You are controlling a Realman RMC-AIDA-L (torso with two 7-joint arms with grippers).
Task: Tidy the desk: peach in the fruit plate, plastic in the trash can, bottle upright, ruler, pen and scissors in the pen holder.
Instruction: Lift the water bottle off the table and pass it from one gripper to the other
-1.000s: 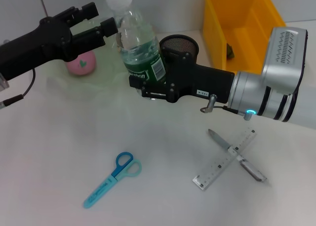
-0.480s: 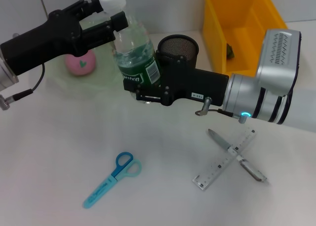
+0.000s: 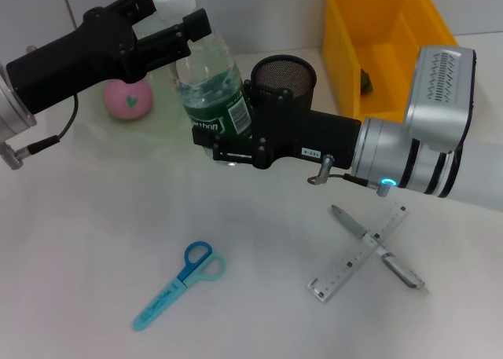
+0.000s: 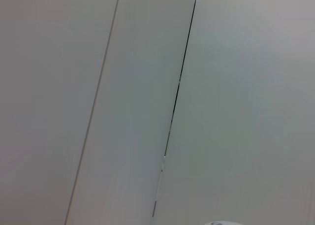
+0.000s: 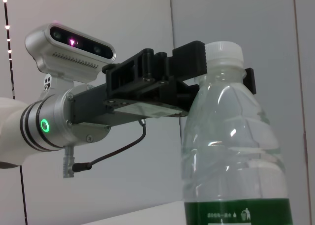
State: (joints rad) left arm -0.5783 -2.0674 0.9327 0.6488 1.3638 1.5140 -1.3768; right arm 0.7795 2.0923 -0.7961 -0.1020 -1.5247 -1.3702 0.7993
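The clear bottle with its green label stands nearly upright above the desk, and my right gripper is shut on its lower body. My left gripper is at the white cap, open, with one finger on each side; in the right wrist view these fingers straddle the cap of the bottle. The pink peach lies in the pale green fruit plate. The scissors lie at the front. The pen crosses the ruler. The black mesh pen holder stands behind my right wrist. A dark plastic wad sits in the yellow trash can.
The left wrist view holds only a pale wall with seams. My right forearm spans the desk from the right edge to the middle, above the pen holder's front.
My right gripper has carried the bottle a little to the left. My left gripper has come up and to the right, until its fingers flank the cap.
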